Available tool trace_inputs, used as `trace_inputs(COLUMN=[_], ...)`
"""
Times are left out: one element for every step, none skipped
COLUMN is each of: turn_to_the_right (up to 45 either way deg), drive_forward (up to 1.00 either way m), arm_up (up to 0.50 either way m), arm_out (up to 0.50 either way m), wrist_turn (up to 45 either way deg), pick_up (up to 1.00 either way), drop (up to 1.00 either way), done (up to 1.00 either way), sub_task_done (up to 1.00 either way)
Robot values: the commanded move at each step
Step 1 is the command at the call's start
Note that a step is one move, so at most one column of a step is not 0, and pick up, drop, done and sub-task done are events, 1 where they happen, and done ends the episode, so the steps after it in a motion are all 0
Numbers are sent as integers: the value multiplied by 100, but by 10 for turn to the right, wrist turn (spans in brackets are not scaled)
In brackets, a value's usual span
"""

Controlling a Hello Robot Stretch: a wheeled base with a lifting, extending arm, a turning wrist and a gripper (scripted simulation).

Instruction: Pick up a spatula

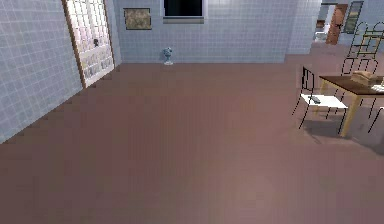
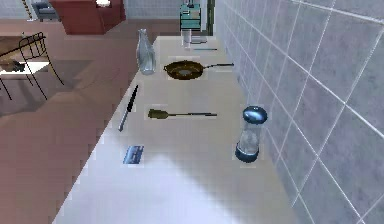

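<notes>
Nearest the camera in the arm side view is the near end of a white counter [image 2: 190, 185]. A small flat card-like thing [image 2: 133, 154] lies on it close to the open edge.

At eleven o'clock from the card a dark knife [image 2: 129, 107] lies flat, lengthwise along that edge. At one o'clock from the card lies the spatula [image 2: 180, 114]. It is flat across the counter, with its brownish head toward the open edge and its thin handle toward the tiled wall [image 2: 320, 90]. It touches nothing else. Laid like that, I judge it was set out as a cooking tool beside the pan [image 2: 185, 70], which sits at twelve o'clock from it. A clear bottle [image 2: 146, 52] stands at eleven o'clock from the spatula. A blue-capped shaker [image 2: 251, 135] stands upright at four o'clock from it, near the wall.

Whether the gripper's jaws are spread or pressed together cannot be told, nor how the spatula lies relative to them.

The forward view has a glazed door [image 1: 88, 40] at ten o'clock, then bare floor [image 1: 180, 140], then a chair [image 1: 320, 95] and table [image 1: 360, 85] at three o'clock.
</notes>
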Motion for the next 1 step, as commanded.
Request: trace_inputs(turn_to_the_right=[0], drive_forward=[0], arm_up=[50], arm_out=[0], wrist_turn=[0], pick_up=[0], drop=[0], done=[0], sub_task_done=[0])
